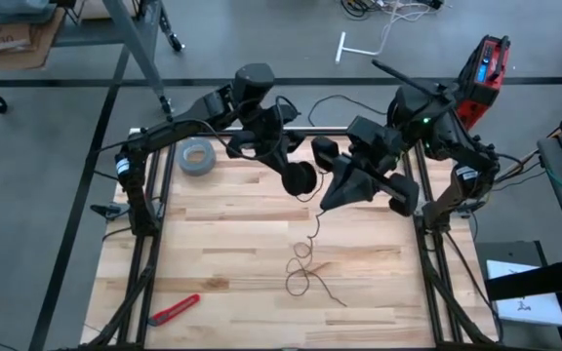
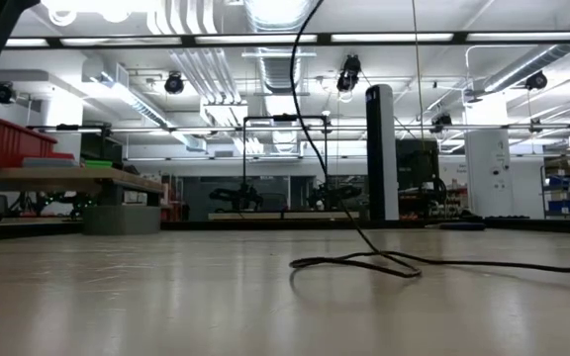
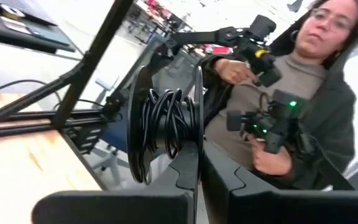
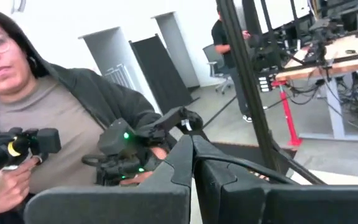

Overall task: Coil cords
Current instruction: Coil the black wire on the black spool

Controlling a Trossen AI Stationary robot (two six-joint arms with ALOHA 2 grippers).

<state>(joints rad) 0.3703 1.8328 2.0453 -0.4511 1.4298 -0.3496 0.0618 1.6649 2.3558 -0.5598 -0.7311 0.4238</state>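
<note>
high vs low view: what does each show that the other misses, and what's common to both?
Only the high view shows both arms, the left gripper holding the reel, the right gripper beside it, the grey tape roll and a red tool. Only the low view shows the room behind the table. Both show the thin black cord rising from loose loops on the wooden table.

Thin black cord (image 1: 307,261) trails in loose loops from the raised, partly wound reel (image 1: 301,177).
</note>
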